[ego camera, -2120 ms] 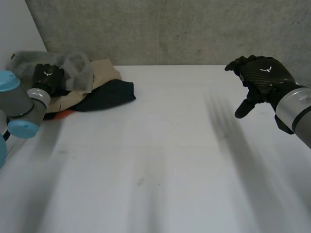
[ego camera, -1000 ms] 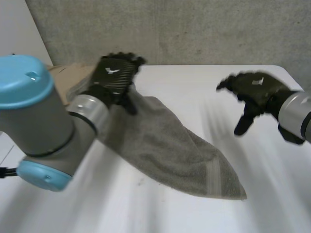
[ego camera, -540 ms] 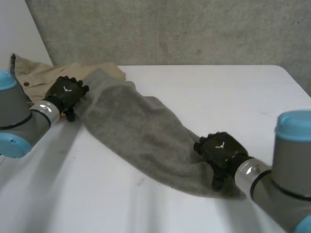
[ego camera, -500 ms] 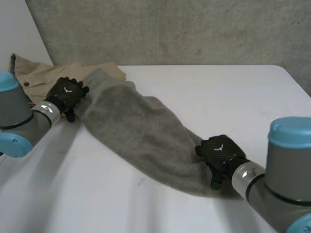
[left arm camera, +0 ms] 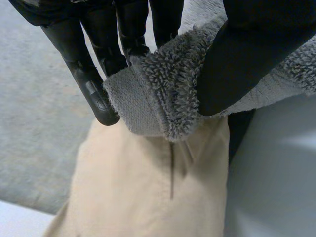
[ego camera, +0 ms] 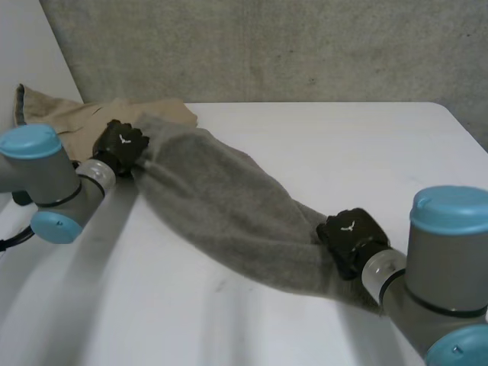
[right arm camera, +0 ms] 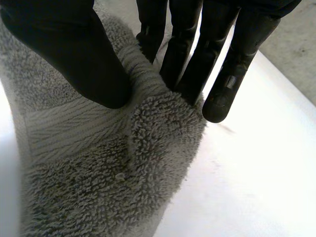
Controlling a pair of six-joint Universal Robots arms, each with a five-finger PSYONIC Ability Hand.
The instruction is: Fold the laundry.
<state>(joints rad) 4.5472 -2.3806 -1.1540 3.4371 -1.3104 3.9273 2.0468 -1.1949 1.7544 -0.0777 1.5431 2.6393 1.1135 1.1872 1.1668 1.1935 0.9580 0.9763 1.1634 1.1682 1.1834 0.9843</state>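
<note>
Left wrist view gives me my left hand (left arm camera: pixel 247 54) pinching one end of the grey towel (left arm camera: pixel 163 98) between thumb and fingers, just above the beige garment (left arm camera: pixel 148 197) on the pile. My right hand (right arm camera: pixel 74 54) has the opposite end nipped the same way, low over the white table (right arm camera: pixel 256 187). Between them the towel lies bunched in a long diagonal band across the table. I judge this to be the spreading step. Next I should draw the ends taut and work out to the corners, so the towel lies flat before any fold.
</note>
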